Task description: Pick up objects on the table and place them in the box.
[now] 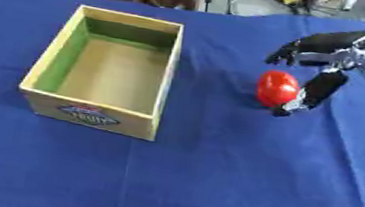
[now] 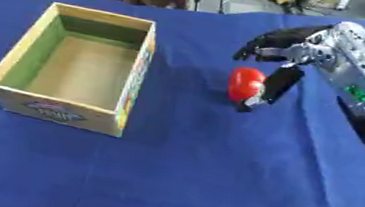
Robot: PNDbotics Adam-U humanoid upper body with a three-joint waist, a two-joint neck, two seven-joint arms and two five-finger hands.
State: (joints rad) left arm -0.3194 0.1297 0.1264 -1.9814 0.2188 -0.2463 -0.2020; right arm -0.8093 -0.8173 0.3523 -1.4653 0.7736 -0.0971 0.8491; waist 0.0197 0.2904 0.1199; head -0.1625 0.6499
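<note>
Counter: blue cloth. Box at left, open top, interior empty, logo on near wall. Red object on cloth, right of box, apart from it. Right hand: thumb touching object's right side, fingers spread above it, not closed. Right eye view shows more forearm, incl. green display.

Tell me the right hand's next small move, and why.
Probably curl the fingers around the red object: the right hand sits beside it with its thumb alongside, the object seems to rest on the blue cloth, and the box looks empty.
</note>
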